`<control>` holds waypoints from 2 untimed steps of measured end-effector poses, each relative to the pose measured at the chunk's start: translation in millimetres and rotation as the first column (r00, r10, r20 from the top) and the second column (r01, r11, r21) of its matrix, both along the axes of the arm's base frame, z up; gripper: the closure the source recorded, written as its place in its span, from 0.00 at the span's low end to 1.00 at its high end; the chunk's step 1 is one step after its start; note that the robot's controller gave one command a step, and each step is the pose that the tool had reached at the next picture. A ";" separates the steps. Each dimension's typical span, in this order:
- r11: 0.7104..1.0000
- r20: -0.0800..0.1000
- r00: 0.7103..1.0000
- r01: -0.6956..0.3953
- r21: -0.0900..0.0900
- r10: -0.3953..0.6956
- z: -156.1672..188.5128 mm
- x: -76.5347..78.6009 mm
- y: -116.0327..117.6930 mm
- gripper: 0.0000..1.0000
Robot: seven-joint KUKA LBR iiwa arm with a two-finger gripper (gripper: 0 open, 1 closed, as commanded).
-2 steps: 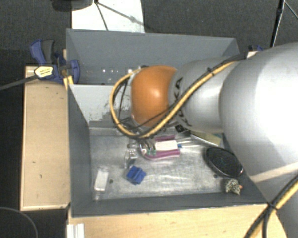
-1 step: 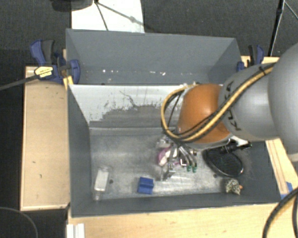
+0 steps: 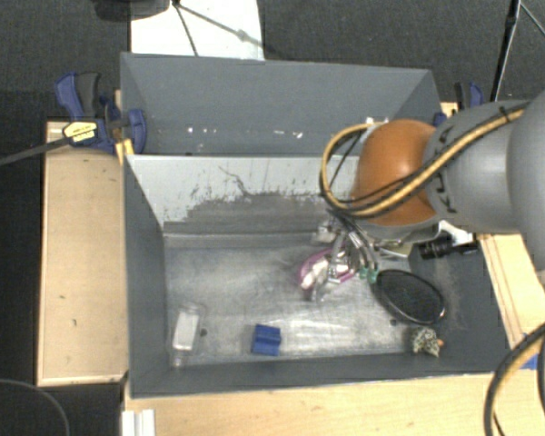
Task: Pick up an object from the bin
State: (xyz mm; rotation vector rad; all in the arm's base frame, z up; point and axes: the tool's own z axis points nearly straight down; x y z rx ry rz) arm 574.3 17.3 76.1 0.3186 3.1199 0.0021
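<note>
A: What is there to see, biggest first?

B: The grey bin (image 3: 145, 271), its floor mostly bare. Next the arm (image 3: 518, 171), which comes in from the right with its orange cover (image 3: 395, 171) above the bin's right half. Below that, near the right wall, lies a flat black oval thing (image 3: 411, 298).

A: And the gripper?

B: The gripper (image 3: 338, 266) is low over the middle of the floor, right at a small pink and purple thing (image 3: 313, 272) with a shiny pale patch. The two seem to touch. The tip is hard to read among the metal and cables, though, so whether it is open or closed on the thing cannot be told.

A: What else lies in the bin?

B: Three things lie along the front wall, all well apart. A small clear bottle (image 3: 184, 328) is at the left and a blue block (image 3: 266, 339) nearer the middle. A tiny speckled lump (image 3: 426, 341) sits by the right corner.

A: How would the pink thing handle?

B: It is probably light. Its gloss suggests smooth plastic or a crinkled wrapper, so it could slip or give under pressure. Its outline looks uneven, and a hold across its narrow middle, low near the floor, would likely be surest. A gentle lift would show whether it comes along. Nothing crowds it. Its nearest neighbour, the black oval, lies clear to its right.
</note>
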 end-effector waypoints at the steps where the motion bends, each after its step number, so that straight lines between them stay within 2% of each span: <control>1: 1.000 0.003 1.000 0.005 0.001 -0.005 1.8 0.9 1.1 1.00; 2: 0.999 0.004 0.999 0.032 0.000 -0.032 154.9 -4.3 -12.7 1.00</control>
